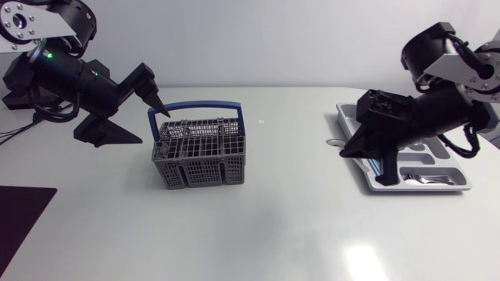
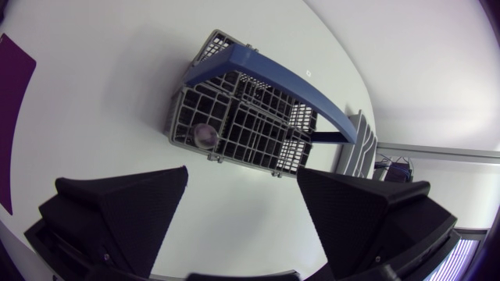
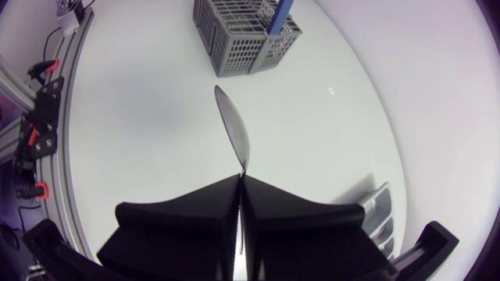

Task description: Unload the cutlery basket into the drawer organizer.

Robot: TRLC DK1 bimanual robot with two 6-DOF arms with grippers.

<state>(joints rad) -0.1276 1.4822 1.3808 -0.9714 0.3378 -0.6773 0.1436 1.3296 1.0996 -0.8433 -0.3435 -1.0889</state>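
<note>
The grey cutlery basket [image 1: 201,156] with a blue handle stands left of the table's middle. In the left wrist view the basket [image 2: 242,125] lies ahead of my left gripper [image 2: 242,203], and a round-ended piece of cutlery [image 2: 205,135] stands in one compartment. My left gripper [image 1: 134,115] hangs open just left of the basket, holding nothing. The grey drawer organizer [image 1: 461,186] sits at the right, with cutlery in a slot. My right gripper [image 1: 351,148] is over its left edge, shut on a metal spoon [image 3: 234,129] whose bowl [image 1: 334,143] sticks out from the fingertips.
A dark purple mat [image 1: 19,218] lies at the front left corner. In the right wrist view the basket [image 3: 246,35] is far ahead and the organizer [image 3: 379,211] shows beside the gripper.
</note>
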